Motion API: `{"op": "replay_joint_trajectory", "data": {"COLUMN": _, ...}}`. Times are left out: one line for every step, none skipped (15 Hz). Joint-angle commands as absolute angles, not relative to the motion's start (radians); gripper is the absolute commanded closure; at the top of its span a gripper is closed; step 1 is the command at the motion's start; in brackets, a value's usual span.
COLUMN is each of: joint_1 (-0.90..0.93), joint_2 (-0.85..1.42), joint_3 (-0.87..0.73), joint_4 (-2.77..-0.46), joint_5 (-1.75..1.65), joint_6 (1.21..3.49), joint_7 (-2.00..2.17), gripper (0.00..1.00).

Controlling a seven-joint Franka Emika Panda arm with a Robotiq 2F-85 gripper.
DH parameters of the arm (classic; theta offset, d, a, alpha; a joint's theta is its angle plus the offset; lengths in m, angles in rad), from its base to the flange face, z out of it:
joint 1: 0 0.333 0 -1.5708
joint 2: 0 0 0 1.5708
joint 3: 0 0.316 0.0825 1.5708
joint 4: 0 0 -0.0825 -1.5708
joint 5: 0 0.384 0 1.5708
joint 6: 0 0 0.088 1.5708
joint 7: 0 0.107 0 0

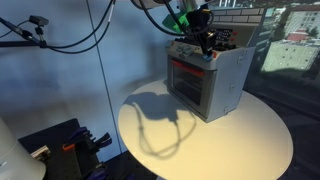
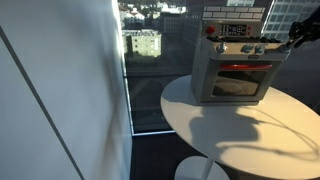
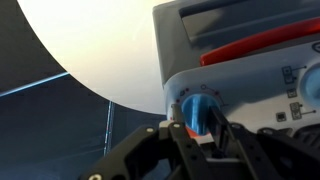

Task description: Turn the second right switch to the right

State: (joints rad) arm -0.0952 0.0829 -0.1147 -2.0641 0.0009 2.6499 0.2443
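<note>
A grey toy oven (image 1: pixel 205 85) (image 2: pixel 235 75) with a dark window stands on the round white table (image 1: pixel 255 140). Its switches sit in a row along the top panel. In the wrist view a blue round switch (image 3: pixel 197 108) lies between my gripper's (image 3: pixel 198 123) two black fingers (image 3: pixel 178 121), which stand close against its left and right sides. Whether they press on it I cannot tell. In both exterior views the gripper (image 1: pixel 205 42) (image 2: pixel 292 40) reaches the oven's top panel at one end of the row. This switch is the last in the row on the right, seen from the oven's front.
A red knob (image 2: pixel 210 30) sits at the far end of the oven's panel. Windows with a city view stand behind the table (image 2: pixel 250 135). Black cables (image 1: pixel 60 40) hang at the back, and dark equipment (image 1: pixel 70 140) lies low beside the table.
</note>
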Motion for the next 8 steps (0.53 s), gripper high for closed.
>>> {"op": "replay_joint_trajectory", "data": {"joint_1": -0.098, "joint_2": 0.099, "joint_3": -0.119, "joint_4": -2.038, "joint_5": -0.005, "joint_6": 2.653, "joint_7": 0.232, "gripper": 0.7}}
{"op": "replay_joint_trajectory", "data": {"joint_1": -0.098, "joint_2": 0.101, "joint_3": -0.119, "joint_4": -2.036, "joint_5": -0.003, "joint_6": 2.653, "joint_7": 0.23, "gripper": 0.69}}
{"op": "replay_joint_trajectory", "data": {"joint_1": -0.098, "joint_2": 0.101, "joint_3": -0.119, "joint_4": -2.036, "joint_5": -0.004, "joint_6": 2.653, "joint_7": 0.231, "gripper": 0.69}}
{"op": "replay_joint_trajectory", "data": {"joint_1": -0.098, "joint_2": 0.103, "joint_3": -0.119, "joint_4": -2.034, "joint_5": -0.004, "joint_6": 2.652, "joint_7": 0.231, "gripper": 0.68}}
{"op": "replay_joint_trajectory", "data": {"joint_1": -0.099, "joint_2": 0.104, "joint_3": -0.119, "joint_4": -2.033, "joint_5": -0.003, "joint_6": 2.652, "joint_7": 0.23, "gripper": 0.67}}
{"op": "replay_joint_trajectory", "data": {"joint_1": -0.099, "joint_2": 0.105, "joint_3": -0.119, "joint_4": -2.033, "joint_5": -0.003, "joint_6": 2.652, "joint_7": 0.23, "gripper": 0.67}}
{"op": "replay_joint_trajectory", "data": {"joint_1": -0.099, "joint_2": 0.106, "joint_3": -0.119, "joint_4": -2.032, "joint_5": -0.002, "joint_6": 2.651, "joint_7": 0.229, "gripper": 0.65}}
{"op": "replay_joint_trajectory", "data": {"joint_1": -0.099, "joint_2": 0.106, "joint_3": -0.12, "joint_4": -2.032, "joint_5": -0.002, "joint_6": 2.652, "joint_7": 0.229, "gripper": 0.63}}
